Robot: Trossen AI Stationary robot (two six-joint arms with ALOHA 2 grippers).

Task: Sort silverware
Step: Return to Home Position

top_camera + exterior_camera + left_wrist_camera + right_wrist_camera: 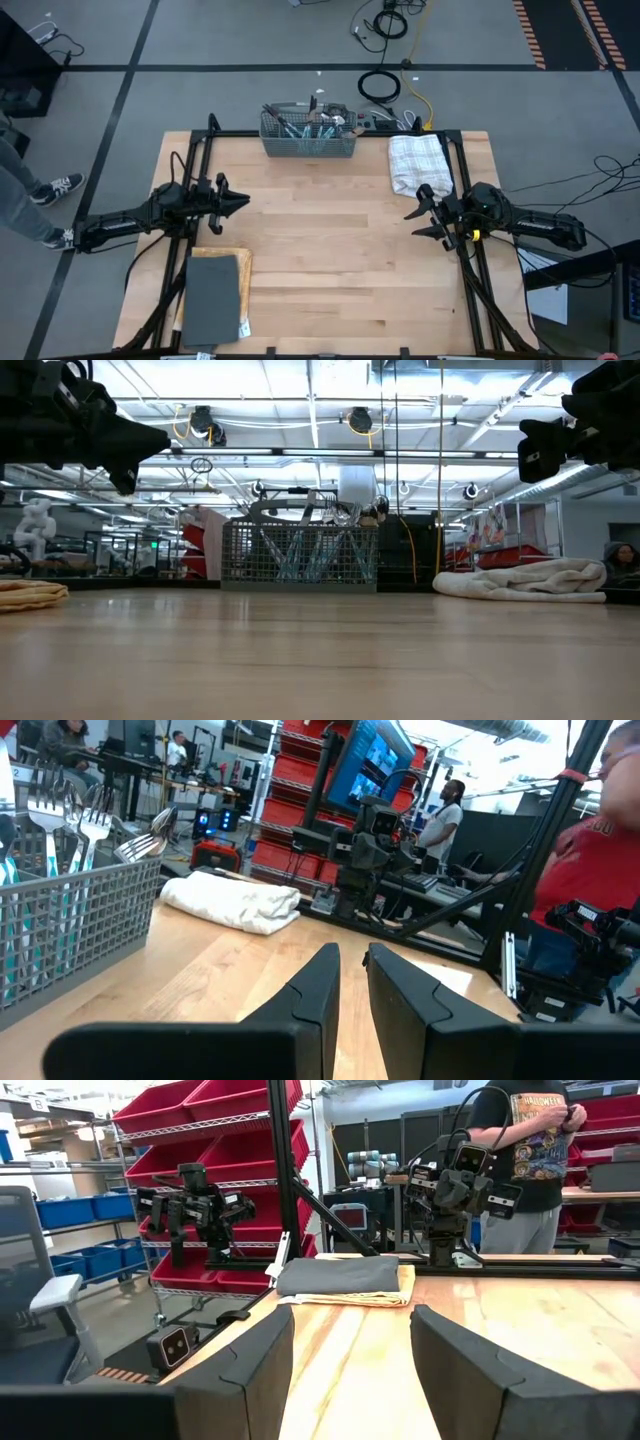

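**Wooden tabletop with both arms hovering, silverware in the basket**

Light wood table (330,250) is carrying, at its near edge on the left, a dark grey folded pad (213,298) that is lying on a tan cloth (245,275). Mid-table, the left gripper (244,203) is hovering above the boards. Its fingers (322,982) are sitting almost together with only a thin slit between them, gripping nothing. Opposite, the right gripper (414,213) is hanging at a similar depth, its fingers (255,1365) spreading wide apart and touching nothing. Farther back on the right, a white towel (418,160) is lying folded. At the far edge, the grey mesh basket (308,143) is holding the silverware (300,126), which is standing upright with heads pointing up.
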